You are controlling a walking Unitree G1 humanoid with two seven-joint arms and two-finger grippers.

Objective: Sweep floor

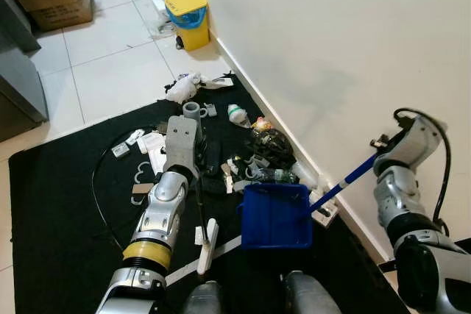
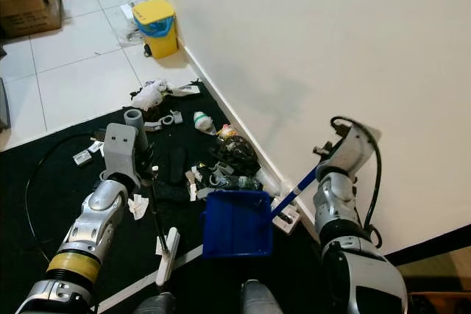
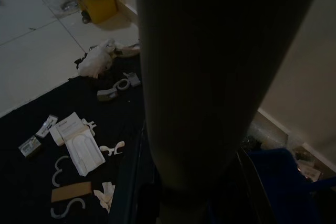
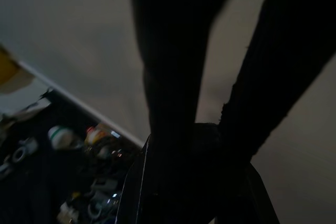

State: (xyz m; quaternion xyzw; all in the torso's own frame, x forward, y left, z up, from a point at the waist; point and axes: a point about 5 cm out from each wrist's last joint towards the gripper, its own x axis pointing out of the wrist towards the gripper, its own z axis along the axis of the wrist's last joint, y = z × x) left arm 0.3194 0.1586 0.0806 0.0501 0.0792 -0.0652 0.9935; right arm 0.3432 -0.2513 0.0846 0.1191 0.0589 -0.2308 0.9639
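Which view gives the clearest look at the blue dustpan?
The left eye view: the whole blue dustpan lies open on the black mat. The right eye view nearly matches; the left wrist view catches a dim corner.

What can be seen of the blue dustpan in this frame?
The dustpan is a bright blue, plastic-looking square tray with low walls and a long blue handle tipped in white near the pan. It lies flat on the black mat beside the wall, its open edge toward the litter pile. The handle slants up to the right gripper. The tray looks empty inside.
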